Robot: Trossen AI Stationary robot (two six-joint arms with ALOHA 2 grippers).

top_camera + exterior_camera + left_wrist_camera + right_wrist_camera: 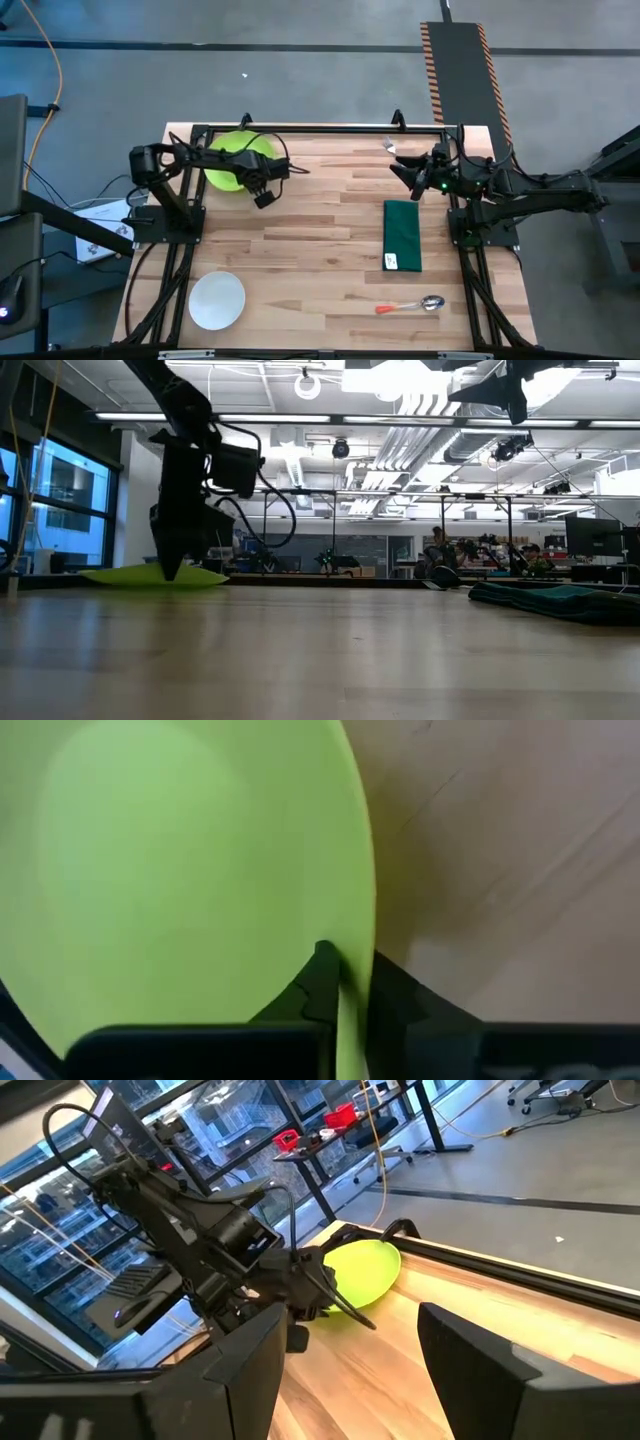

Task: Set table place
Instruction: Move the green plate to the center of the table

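Left claw (345,995) is pinched on the rim of the lime-green plate (238,160), one finger over the lip and one under it, at the worktop's (320,250) far left corner; from the low view I judge the plate sits flat on the wood. My right claw (405,172) hangs spread and empty above the far right side, just beyond the dark green napkin (402,236). What the coming move turns on: the plate's open ground lies toward the near middle of the worktop, between the white bowl (217,300) at near left and the napkin, whose long axis runs far-to-near. The left arm is the nearer one for that carry. I count one plate, one bowl, one napkin, one orange-handled spoon (410,305) at near right, and one fork (391,146) at the far edge.
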